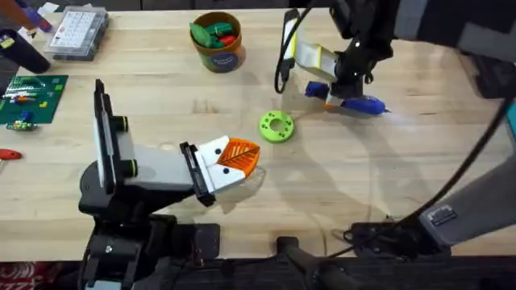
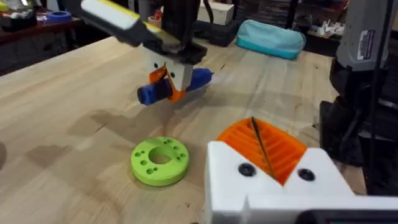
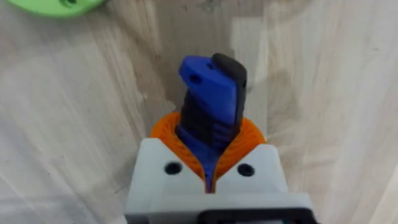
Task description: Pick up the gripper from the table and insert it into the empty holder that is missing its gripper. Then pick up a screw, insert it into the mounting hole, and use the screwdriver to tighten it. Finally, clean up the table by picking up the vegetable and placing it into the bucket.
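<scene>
At the far left edge I see a green circuit board and a clear parts box, the board partly cut off by the frame, their contents too small for me to make out. A red item at the left edge is mostly cropped.

My left gripper is held well above the near-middle of the table, pointing right. Its two orange pads sit pressed together with only a thin dark seam between them, and nothing is between them.

Far behind it stands one bucket, tan-orange with a dark label, holding green and red pieces; I cannot count or identify them.

Just right of the left gripper lies one green ring, flat on the wood, with a centre hole and small holes around it. It touches neither gripper.

Farther right, my right gripper comes down from above and is closed on the single blue screwdriver, which lies roughly level, just above or on the table; I cannot tell which. From the right wrist camera, the orange pads clamp the blue body from both sides. The dark arm hides the middle of the tool from overhead, and I cannot make out its bit.
</scene>
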